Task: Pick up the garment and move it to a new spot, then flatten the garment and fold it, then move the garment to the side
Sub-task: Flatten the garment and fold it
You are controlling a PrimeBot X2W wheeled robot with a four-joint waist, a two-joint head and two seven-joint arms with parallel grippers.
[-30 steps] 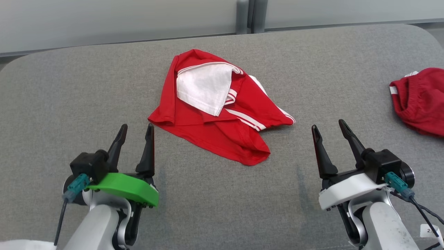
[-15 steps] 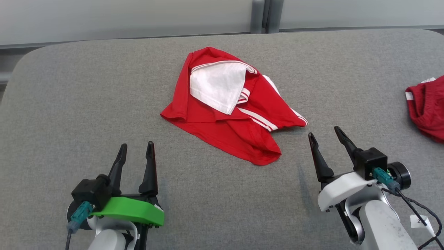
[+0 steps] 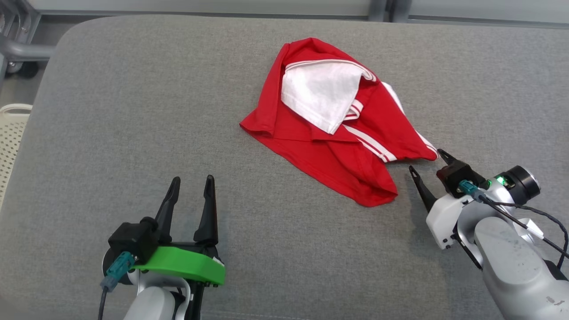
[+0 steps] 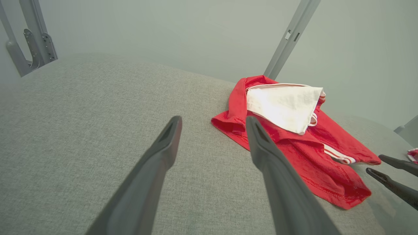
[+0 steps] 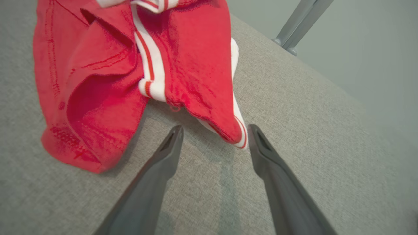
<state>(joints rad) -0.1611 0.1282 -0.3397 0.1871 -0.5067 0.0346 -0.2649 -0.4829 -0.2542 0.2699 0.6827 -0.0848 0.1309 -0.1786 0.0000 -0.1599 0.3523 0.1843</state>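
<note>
Soft, even light falls from above, bright and without glare. The garment (image 3: pixel 338 160) casts a thin shadow on the grey table (image 3: pixel 133 111). The head view is sharp. The wrist views bend at their edges, and the near fingers (image 4: pixel 150 176) blur.

surface: grey fabric table (image 3: pixel 133 111) | left edge: cream perforated basket (image 3: pixel 11 142) | far: grey post (image 4: pixel 290 39)

- Setting reads as a robot test bay or lab rather than a home.
- Work surface: one large table (image 3: pixel 133 111) covered in plain grey fabric, with rounded corners.
- Far side: pale, featureless partition panels (image 4: pixel 147 26) joined by grey metal posts (image 4: pixel 291 36).
- Far left: grey tubular metal frame (image 3: pixel 22 51) on a dark caster wheel (image 3: pixel 15 67).
- Left of the table: cream perforated basket (image 3: pixel 11 133), cut off by the picture edge.
</note>
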